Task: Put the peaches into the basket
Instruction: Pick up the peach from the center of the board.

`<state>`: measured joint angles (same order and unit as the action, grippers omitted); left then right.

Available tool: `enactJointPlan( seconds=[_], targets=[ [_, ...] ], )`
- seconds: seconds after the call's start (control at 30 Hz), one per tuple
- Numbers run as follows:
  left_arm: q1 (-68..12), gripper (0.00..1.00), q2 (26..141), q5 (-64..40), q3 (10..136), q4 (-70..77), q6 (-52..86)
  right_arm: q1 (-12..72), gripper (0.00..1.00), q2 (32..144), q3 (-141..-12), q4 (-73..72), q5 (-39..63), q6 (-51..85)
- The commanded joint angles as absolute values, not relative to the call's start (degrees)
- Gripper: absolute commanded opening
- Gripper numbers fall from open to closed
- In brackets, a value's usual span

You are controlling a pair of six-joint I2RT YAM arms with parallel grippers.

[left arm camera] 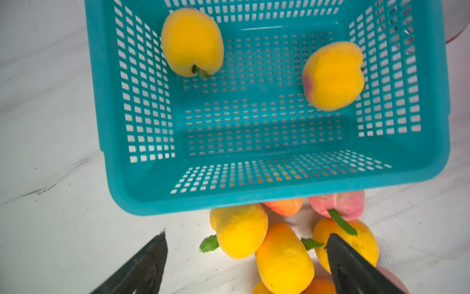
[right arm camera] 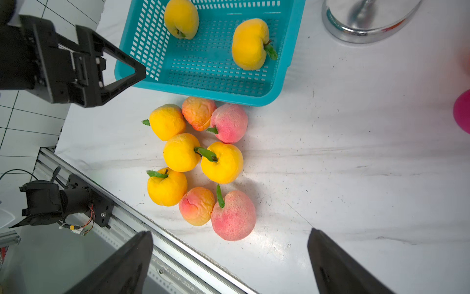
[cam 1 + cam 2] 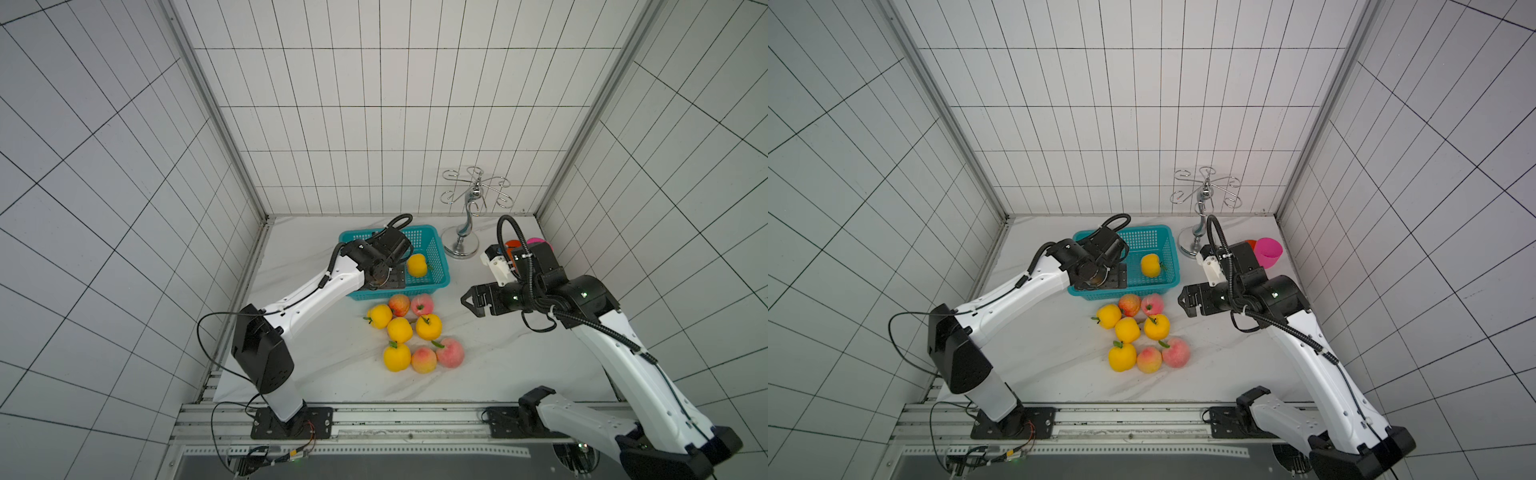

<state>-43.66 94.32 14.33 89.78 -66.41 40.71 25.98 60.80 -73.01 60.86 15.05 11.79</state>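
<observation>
We find two peaches (image 2: 181,19) in the basket (image 2: 198,93); eight remain on the counter (image 2: 356,152). The left gripper (image 1: 246,235) and right gripper (image 2: 230,232) stand apart, empty.

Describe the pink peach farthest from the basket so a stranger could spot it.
Find the turquoise basket; loose peaches lie in front of it. In the row of three farthest from the basket, it is the pink peach on the right arm's side, bigger and pinker than the orange-blushed one beside it.

Turquoise mesh basket (image 2: 208,66) upper centre of frame; I count two yellow peaches (image 2: 250,44) inside, eight more peaches (image 2: 181,152) clustered on table (image 2: 356,157) just below it.
</observation>
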Motion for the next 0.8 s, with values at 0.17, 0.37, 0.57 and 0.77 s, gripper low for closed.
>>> enactJointPlan(
  seconds=[0.17, 0.37, 0.57, 0.77],
  targets=[
    [-48.6, 0.95, 84.9, 15.8, 82.5, -70.1, 48.9, 28.5, 0.99, 60.5, -69.8, 62.8, 16.0, 14.0],
    [-48.9, 0.95, 78.9, 12.3, 75.7, -66.9, 49.1, 31.0, 0.99, 60.5, -66.0, 60.9, 13.9, 18.2],
    [-48.9, 0.95, 77.2, 9.4, 74.6, -66.8, 46.1, 32.7, 0.99, 61.2, -61.0, 58.6, 13.5, 24.3],
    [-49.0, 0.95, 71.6, 5.5, 67.8, -63.0, 45.5, 36.7, 0.99, 62.0, -56.3, 55.3, 11.5, 31.1]
  ],
)
